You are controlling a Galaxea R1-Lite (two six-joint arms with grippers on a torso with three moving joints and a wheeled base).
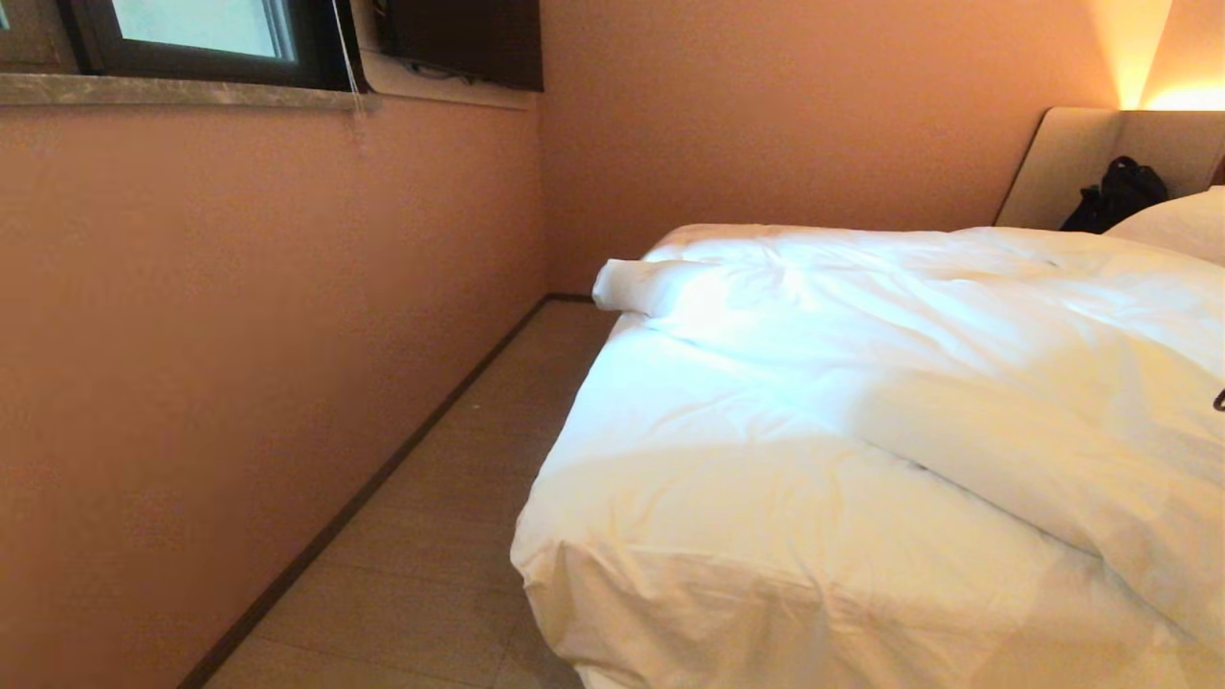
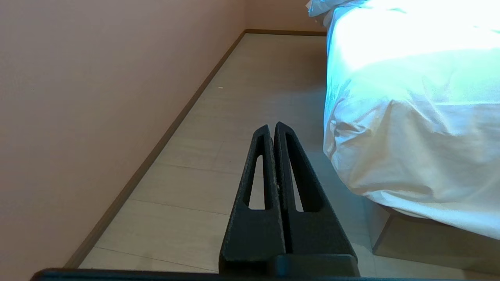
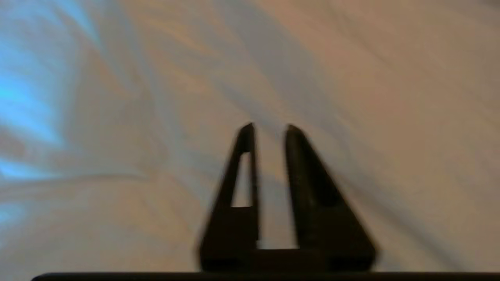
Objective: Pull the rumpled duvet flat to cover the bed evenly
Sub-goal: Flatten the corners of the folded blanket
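Observation:
The white duvet (image 1: 909, 383) lies rumpled over the bed (image 2: 429, 242). A thick fold runs slantwise across it, and a rolled corner (image 1: 636, 285) sticks out at the far left edge. In the right wrist view my right gripper (image 3: 270, 130) hovers close over the creased white duvet cloth (image 3: 117, 117). Its jaws stand a little apart with nothing between them. My left gripper (image 2: 272, 127) is shut and empty, parked over the floor beside the bed's near corner, where the sheet (image 2: 410, 117) drapes down.
A narrow strip of tiled floor (image 1: 459, 498) runs between the bed and the left wall (image 1: 239, 383). At the far right are the beige headboard (image 1: 1062, 163), a white pillow (image 1: 1177, 225) and a black bag (image 1: 1115, 196).

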